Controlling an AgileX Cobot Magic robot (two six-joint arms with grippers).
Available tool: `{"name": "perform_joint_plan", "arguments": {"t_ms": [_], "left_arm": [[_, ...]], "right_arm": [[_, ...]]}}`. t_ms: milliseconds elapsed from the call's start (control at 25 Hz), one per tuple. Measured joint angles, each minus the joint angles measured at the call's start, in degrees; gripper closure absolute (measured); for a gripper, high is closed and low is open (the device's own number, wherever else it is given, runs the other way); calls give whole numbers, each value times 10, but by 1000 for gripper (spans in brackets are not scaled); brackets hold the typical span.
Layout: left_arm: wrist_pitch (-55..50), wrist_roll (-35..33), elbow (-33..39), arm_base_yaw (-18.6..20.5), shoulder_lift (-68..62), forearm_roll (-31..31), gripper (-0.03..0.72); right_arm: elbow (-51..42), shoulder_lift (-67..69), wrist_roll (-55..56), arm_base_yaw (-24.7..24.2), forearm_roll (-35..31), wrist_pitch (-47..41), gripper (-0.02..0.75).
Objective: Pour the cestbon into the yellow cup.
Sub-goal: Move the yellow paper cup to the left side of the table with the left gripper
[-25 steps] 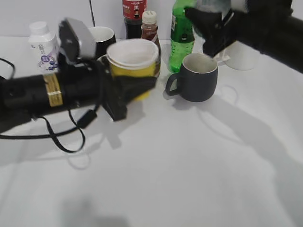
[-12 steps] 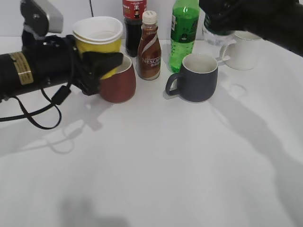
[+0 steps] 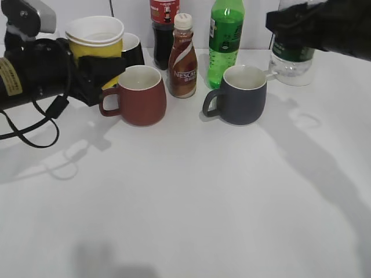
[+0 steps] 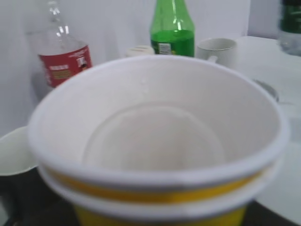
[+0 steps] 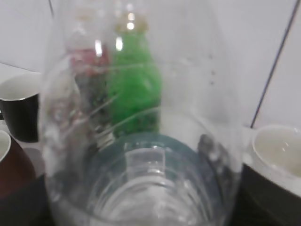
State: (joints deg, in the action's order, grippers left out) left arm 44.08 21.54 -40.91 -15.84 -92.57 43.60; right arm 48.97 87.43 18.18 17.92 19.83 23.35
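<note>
My left gripper (image 3: 99,68) is shut on the yellow cup (image 3: 95,36) and holds it upright at the back left, just left of a red-brown mug. In the left wrist view the yellow cup (image 4: 155,141) fills the frame, and its white inside looks empty. My right gripper (image 3: 297,28) is shut on the cestbon (image 3: 293,61), a clear bottle with a dark green band, upright at the back right. The cestbon (image 5: 141,155) fills the right wrist view and hides the jaws. I cannot tell whether its base rests on the table.
A red-brown mug (image 3: 142,95) and a dark grey mug (image 3: 243,95) stand mid-table. Behind them are a black mug (image 3: 133,47), a cola bottle (image 3: 164,17), a Nescafe bottle (image 3: 182,58) and a green soda bottle (image 3: 225,40).
My left arm has drawn back to the left with the yellow cup, uncovering the red-brown mug. My right gripper has moved right and lower with the cestbon.
</note>
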Motion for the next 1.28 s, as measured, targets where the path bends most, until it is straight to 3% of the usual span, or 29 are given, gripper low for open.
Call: {"name": "perform_joint_plan", "arguments": {"t_ms": [520, 1120, 1280], "left_arm": [[-37, 0, 0, 18, 2, -41, 365], [-43, 0, 11, 115, 0, -80, 365], [-17, 0, 11, 126, -29, -85, 365]], "right_arm": [[-64, -20, -29, -50, -66, -16, 265], [-64, -20, -33, -73, -70, -16, 265], [-64, -20, -34, -73, -71, -16, 265]]}}
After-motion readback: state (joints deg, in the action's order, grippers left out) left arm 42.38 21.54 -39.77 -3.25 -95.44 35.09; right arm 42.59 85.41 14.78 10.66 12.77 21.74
